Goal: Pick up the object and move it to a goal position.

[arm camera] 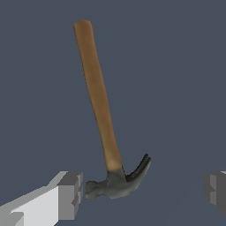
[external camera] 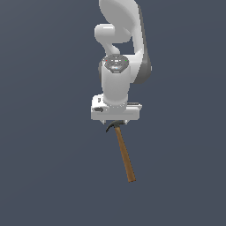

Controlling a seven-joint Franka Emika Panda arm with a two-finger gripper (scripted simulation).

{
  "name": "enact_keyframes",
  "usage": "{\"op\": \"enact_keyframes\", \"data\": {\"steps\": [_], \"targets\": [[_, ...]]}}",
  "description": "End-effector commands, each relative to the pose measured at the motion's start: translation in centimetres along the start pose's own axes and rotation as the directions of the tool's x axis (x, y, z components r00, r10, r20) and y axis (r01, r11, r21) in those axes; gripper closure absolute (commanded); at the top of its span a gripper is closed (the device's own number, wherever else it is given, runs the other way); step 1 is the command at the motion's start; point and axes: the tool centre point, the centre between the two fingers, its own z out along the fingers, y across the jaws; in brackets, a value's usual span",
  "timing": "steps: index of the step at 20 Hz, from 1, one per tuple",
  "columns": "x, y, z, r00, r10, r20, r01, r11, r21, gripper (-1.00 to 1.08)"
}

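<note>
The object is a claw hammer lying on the flat dark grey surface. Its dark metal head (external camera: 113, 126) sits just under my hand, and its brown wooden handle (external camera: 125, 155) runs away from it toward the exterior view's lower right. In the wrist view the head (arm camera: 115, 184) lies between my two fingers, close to one finger (arm camera: 70, 195) and far from the other finger (arm camera: 215, 190). The handle (arm camera: 98, 92) extends away from the jaws. My gripper (arm camera: 143, 192) is open wide and touches nothing. In the exterior view the gripper (external camera: 115, 120) hangs straight above the head, its fingers mostly hidden by the hand.
The white arm (external camera: 118, 53) rises directly above the hammer head. A plain dark grey surface (external camera: 48, 167) surrounds the hammer on every side, with no other object in view.
</note>
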Motion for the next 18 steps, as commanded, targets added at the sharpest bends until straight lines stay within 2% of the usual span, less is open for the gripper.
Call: {"op": "enact_keyframes", "data": {"steps": [1,7,18], "targets": [[0.3,-0.1,0.4,1.000,-0.003,0.001,0.003,1.000,-0.001,-0.92],[1.6,-0.5,2.3,1.000,-0.021,0.001,0.021,1.000,-0.001,-0.92],[4.7,-1.7,8.2,0.998,-0.066,0.002,0.066,0.998,0.000,-0.92]]}}
